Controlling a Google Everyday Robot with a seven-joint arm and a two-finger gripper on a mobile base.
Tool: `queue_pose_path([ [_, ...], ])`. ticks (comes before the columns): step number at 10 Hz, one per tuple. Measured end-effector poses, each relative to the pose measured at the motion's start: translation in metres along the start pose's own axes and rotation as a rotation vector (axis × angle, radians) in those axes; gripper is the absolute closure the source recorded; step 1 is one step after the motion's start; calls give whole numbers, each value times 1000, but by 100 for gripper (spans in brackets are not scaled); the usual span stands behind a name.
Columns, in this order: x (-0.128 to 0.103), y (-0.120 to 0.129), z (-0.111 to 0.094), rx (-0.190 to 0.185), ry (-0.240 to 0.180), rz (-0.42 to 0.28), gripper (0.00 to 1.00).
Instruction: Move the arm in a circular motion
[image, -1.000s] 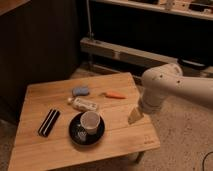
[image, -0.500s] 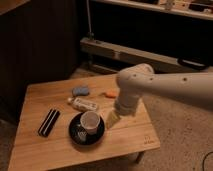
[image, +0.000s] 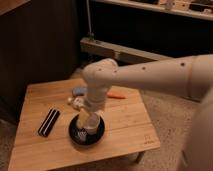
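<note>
Down at lower centre the black plate sat on the wooden table, and the gripper hung right over it, its tip lost against something pale on the plate, so clenched or released, I could not tell. A dark flat bar lay left of the plate, well apart. The arm swept in from the right edge, bent at a bulbous joint and dropped toward the plate, with a blue item and an orange stick behind it and a metal rail farther back.
</note>
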Motion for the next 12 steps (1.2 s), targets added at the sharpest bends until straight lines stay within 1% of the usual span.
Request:
queue_pose_path([
  [2, -39, 11, 2, 8, -13, -80, 20],
  [3, -69, 12, 4, 21, -22, -126, 20],
  [4, -96, 9, 4, 34, -32, -158, 20],
  [5, -111, 4, 4, 42, -38, -167, 20],
  [6, -129, -10, 4, 57, -43, -170, 20],
  [8, -156, -52, 2, 88, -49, -148, 20],
  [10, -164, -103, -2, 108, -50, -82, 20],
  [12, -152, -155, -7, 125, -48, 13, 20],
])
